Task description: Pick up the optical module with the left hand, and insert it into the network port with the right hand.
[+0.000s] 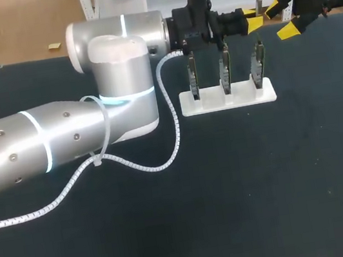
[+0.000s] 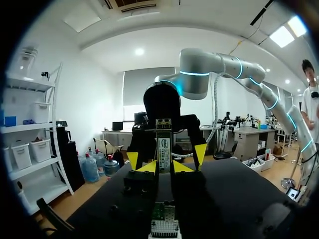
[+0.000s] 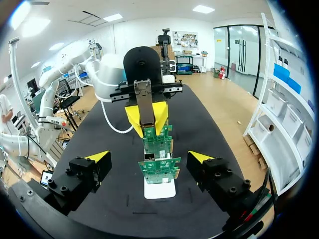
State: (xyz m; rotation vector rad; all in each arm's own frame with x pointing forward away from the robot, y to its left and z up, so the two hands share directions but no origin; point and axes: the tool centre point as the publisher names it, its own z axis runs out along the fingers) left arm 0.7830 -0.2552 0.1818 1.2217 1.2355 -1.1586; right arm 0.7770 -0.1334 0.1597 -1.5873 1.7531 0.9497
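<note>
The optical module (image 2: 163, 145), a slim metal bar with a label, stands between the yellow fingertips of my left gripper (image 2: 163, 167), which is shut on it. In the head view my left gripper (image 1: 253, 19) hovers above the right end of a white stand (image 1: 227, 99) that carries three upright green circuit boards (image 1: 256, 63). My right gripper (image 1: 280, 20) faces it from the right, open and close to the module's free end. In the right wrist view the module (image 3: 145, 107) points up in front of my right gripper (image 3: 148, 157), whose fingers stand wide apart on either side of the boards (image 3: 159, 168).
The black table mat (image 1: 245, 182) spreads out in front of the stand. My left arm's silver body (image 1: 118, 78) and its white spiral cable (image 1: 138, 166) lie across the left half. The table's far edge runs just behind both grippers.
</note>
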